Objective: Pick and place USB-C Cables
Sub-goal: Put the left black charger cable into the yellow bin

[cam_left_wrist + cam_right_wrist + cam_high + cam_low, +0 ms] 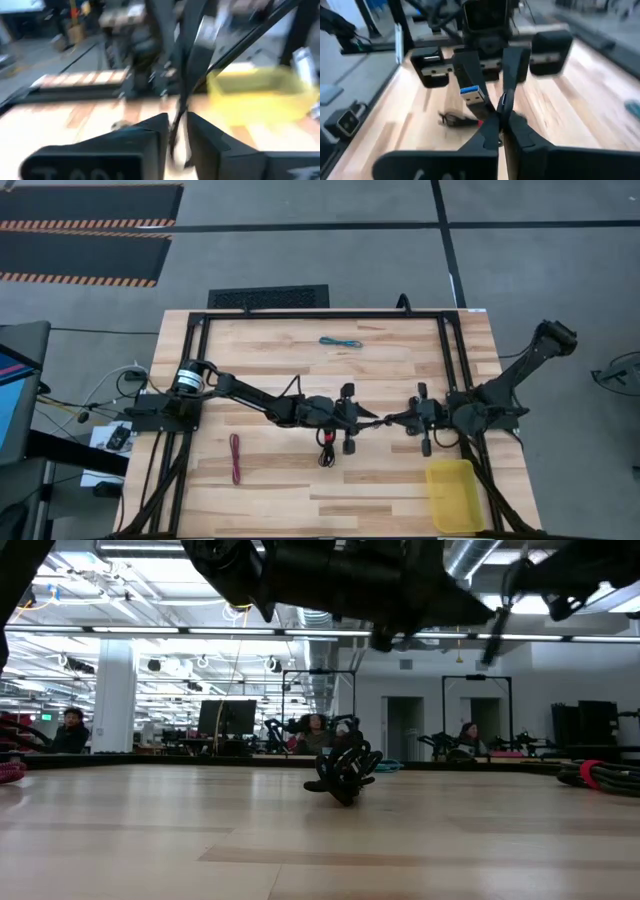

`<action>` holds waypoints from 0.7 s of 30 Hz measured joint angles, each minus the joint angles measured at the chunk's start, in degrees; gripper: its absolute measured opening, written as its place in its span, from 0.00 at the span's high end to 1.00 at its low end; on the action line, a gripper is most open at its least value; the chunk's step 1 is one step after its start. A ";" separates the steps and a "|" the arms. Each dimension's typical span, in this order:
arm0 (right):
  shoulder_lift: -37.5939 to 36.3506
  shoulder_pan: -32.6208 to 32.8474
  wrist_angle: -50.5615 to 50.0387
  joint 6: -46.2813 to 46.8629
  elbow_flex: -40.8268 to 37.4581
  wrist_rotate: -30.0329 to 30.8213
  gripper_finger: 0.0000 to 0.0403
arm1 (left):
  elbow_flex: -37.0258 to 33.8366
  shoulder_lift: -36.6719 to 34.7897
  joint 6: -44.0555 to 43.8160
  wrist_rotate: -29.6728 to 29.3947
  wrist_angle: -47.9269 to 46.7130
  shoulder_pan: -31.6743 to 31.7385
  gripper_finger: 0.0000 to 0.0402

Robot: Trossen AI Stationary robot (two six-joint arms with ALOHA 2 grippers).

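Both grippers meet above the table's middle, the left gripper (366, 420) and the right gripper (402, 418) tip to tip. Only the right is shut on one black cable (385, 420) that spans the short gap between them. Its plug with a blue tongue (473, 95) shows beside the left fingers. A second black cable bundle with a red band (328, 452) (345, 775) lies on the wood below the left gripper. The dark red cable (236, 458) lies toward the near left. The teal cable (340, 342) lies near the far edge. My left gripper is letting go of the black cable (176, 125) between its two fingers, reaching level from the table's left. The cable is lifted clear of the table and runs on toward the right arm. Blur hides which part the fingers have. My right gripper pinches the same black cable (501, 107) between its fingertips, reaching level from the table's right. The blue-tongued plug end lies just beyond the fingers, toward the left gripper. The cable is clear of the table.
A yellow bin (452, 495) stands at the table's near right corner, beside the right arm's base. A black frame (300, 315) runs along the far edge and both sides. Bare wood lies between the teal cable and the arms. People sit in the room beyond (70, 730).
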 joint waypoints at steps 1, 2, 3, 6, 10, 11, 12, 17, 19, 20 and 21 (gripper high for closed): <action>-0.37 0.03 -5.51 2.95 1.64 -0.02 0.98 | -0.01 0.00 -0.10 -1.17 -1.03 0.06 0.79; -0.43 0.02 -10.60 5.86 3.31 0.00 0.98 | -0.01 0.00 -0.13 -2.18 -2.07 0.07 0.76; -0.43 0.07 -15.25 8.81 4.96 -0.04 0.98 | -0.01 0.00 -0.13 -3.01 -3.04 0.10 0.73; -0.01 0.82 -27.47 16.81 9.93 -0.12 0.98 | -0.01 0.00 -0.03 -4.11 -5.80 0.11 0.64; 1.71 2.29 -41.71 27.21 15.70 -4.77 0.99 | -0.01 0.00 0.19 -4.05 -8.01 0.07 0.56; 2.36 2.74 -44.37 29.60 16.93 -6.60 0.99 | -0.01 0.00 0.19 -4.07 -8.47 0.05 0.55; 2.98 3.30 -46.87 31.64 17.89 -8.78 0.99 | -0.03 0.00 0.19 -4.07 -8.72 0.05 0.54; 6.37 7.44 -54.59 39.40 20.72 -20.82 0.99 | -0.07 0.00 -0.26 -4.07 -10.54 -0.01 0.51; 7.54 9.68 -54.87 41.25 21.09 -25.85 0.99 | -0.07 0.00 -1.11 -3.82 -10.98 -0.01 0.51; 8.08 11.03 -54.72 42.12 21.43 -27.86 0.98 | -0.07 0.00 -1.49 -3.73 -11.42 -0.01 0.51; 8.47 12.31 -54.72 43.20 21.83 -29.18 0.98 | -0.07 0.00 -1.76 -3.74 -11.94 -0.01 0.51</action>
